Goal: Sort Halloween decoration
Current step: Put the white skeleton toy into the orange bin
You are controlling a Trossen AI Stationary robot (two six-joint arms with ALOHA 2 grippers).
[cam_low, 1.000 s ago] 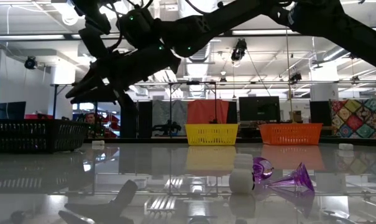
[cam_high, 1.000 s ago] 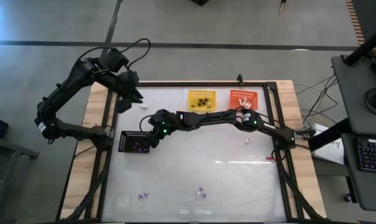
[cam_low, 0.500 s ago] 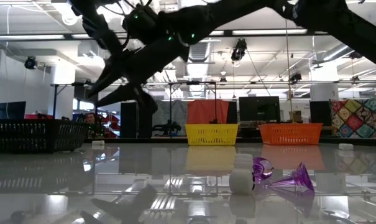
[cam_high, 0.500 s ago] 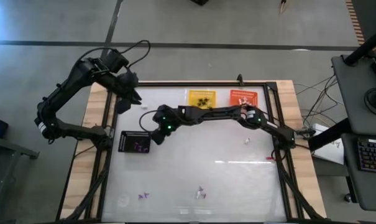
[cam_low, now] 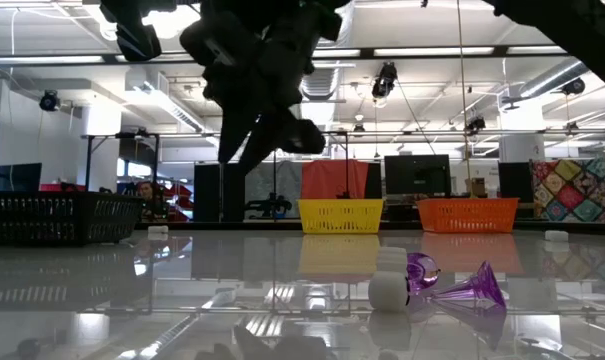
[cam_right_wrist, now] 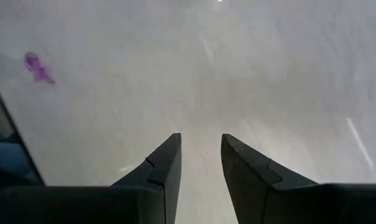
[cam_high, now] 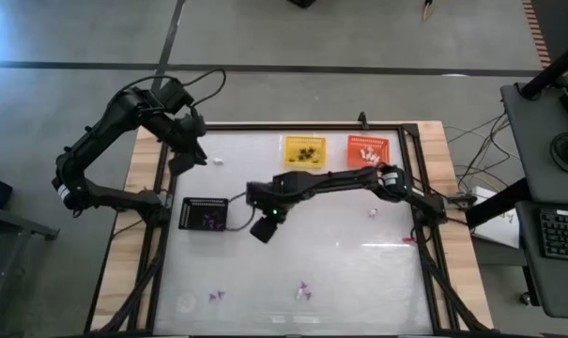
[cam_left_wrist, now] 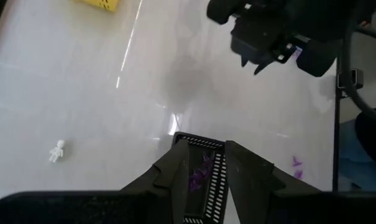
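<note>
1. Right gripper (cam_high: 262,228) hangs just right of the black basket (cam_high: 206,214), fingers (cam_right_wrist: 165,167) a narrow gap apart and empty. The wrist view shows only bare table (cam_high: 359,272) and one purple trinket (cam_right_wrist: 38,68) well off.
2. Left gripper (cam_high: 184,158) waits over the far-left table corner, fingers (cam_left_wrist: 169,169) narrowly apart, nothing between them.
3. Trinkets: purple ones in the black basket, dark ones in the yellow basket (cam_high: 304,150), white ones in the orange basket (cam_high: 368,150). Loose ones sit near the front edge (cam_high: 303,290), plus a white one (cam_high: 374,212) at right.
4. Risk: with such tiny pieces and a glossy table, the fingers may close on nothing or flick one away.
5. Risk: the purple and white pieces at the front touch (cam_low: 407,278), so one grab may take both and mis-sort.
6. Versus a second ago: the right gripper was over the black basket, now swung clear towards table centre. Left arm barely shifted.
</note>
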